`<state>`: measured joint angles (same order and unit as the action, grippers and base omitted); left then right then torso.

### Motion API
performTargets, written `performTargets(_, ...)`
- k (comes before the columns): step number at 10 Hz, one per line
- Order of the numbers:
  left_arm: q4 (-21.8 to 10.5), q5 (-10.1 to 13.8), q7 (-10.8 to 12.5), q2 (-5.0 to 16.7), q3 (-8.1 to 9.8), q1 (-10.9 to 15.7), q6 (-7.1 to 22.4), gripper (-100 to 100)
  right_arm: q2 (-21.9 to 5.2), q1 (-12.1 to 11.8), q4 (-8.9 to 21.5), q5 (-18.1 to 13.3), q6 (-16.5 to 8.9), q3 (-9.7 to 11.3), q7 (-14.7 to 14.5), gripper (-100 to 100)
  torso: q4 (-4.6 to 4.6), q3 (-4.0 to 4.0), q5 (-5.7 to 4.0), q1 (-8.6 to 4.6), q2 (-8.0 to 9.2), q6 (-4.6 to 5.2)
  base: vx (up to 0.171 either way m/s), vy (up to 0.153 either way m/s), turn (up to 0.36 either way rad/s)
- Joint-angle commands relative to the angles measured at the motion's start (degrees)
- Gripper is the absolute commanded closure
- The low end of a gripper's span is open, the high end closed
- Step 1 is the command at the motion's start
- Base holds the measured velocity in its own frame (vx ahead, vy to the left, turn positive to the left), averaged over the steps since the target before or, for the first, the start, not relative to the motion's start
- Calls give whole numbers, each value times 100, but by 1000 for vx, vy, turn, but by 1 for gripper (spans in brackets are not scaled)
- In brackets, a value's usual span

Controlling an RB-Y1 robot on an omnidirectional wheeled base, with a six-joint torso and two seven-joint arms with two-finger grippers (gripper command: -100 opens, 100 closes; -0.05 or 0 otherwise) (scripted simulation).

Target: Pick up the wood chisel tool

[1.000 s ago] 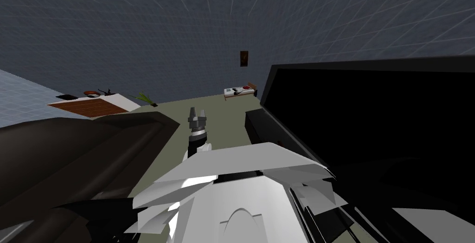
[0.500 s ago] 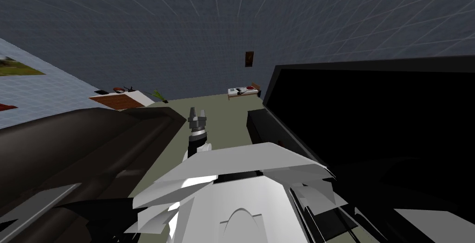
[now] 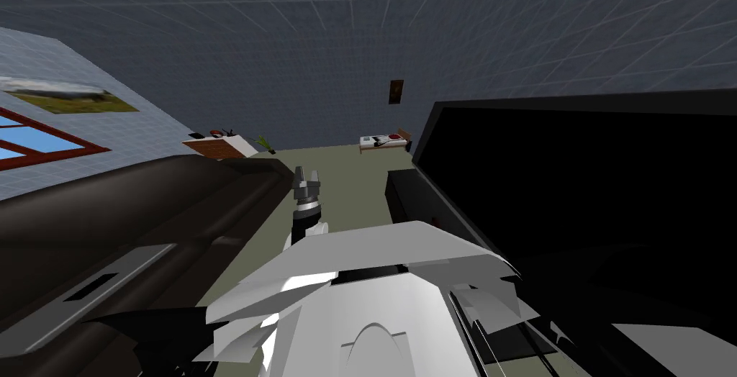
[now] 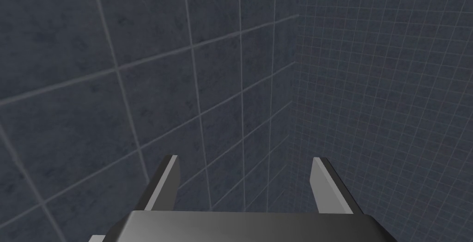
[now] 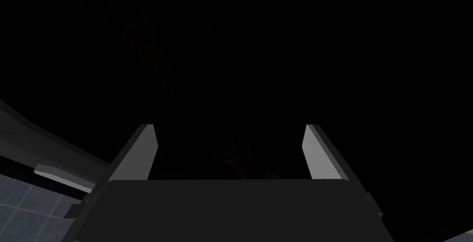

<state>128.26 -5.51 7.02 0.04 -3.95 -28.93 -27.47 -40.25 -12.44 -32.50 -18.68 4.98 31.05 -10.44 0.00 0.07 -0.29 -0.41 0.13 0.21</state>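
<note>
My left gripper (image 3: 306, 173) is raised just ahead of my chest, over the olive floor (image 3: 345, 167), and its fingers stand open and empty. In the left wrist view the left gripper (image 4: 245, 160) faces a dark tiled wall. My right gripper (image 5: 229, 128) is open too, with nothing between its fingers, close to a flat black surface (image 5: 277, 45). Far across the room a low wooden bed with a white top carries small red and dark items, too small to tell apart.
A dark brown sofa (image 3: 144, 207) runs along my left. A large black screen (image 3: 590, 178) on a black stand (image 3: 403, 193) is close on my right. A brown-topped table (image 3: 216, 147) with small items and a plant (image 3: 264, 141) stand at the far left wall.
The whole head picture has shifted right as I turned left. A window and a landscape picture have come into view at the left, and the sofa looms larger. My left gripper keeps its pose.
</note>
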Motion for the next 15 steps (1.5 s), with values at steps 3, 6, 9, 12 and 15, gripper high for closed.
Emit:
performTargets(3, 0, 0, 0, 0, 0, 0, 0, 0, -58, 8, -412, 413, -556, 508, 482, -100, -1, -2, -22, -7, -2, -3, -120, -4, 199)
performTargets(6, 0, 0, 0, 0, 1, -1, 0, 0, -85, 10, -432, 408, -618, 510, 484, 100, -9, -13, -37, -18, -20, 0, -55, -9, 56)
performTargets(9, 0, 0, 0, 0, 0, -2, 0, 0, -98, 4, -425, 404, -621, 510, 476, 100, -13, -28, -49, -21, -46, -3, -2, -2, -1)
performTargets(12, 0, 0, 0, 0, 0, -2, 0, 0, -28, 2, -228, 221, -365, 280, 265, 100, -13, -30, -48, -21, -48, -5, 32, 4, -90)
performTargets(15, 1, 0, 0, 1, 1, -3, -1, 0, 30, -11, 140, -163, 71, -176, -169, 100, -24, -66, -45, -14, -114, -7, 177, 14, -265)
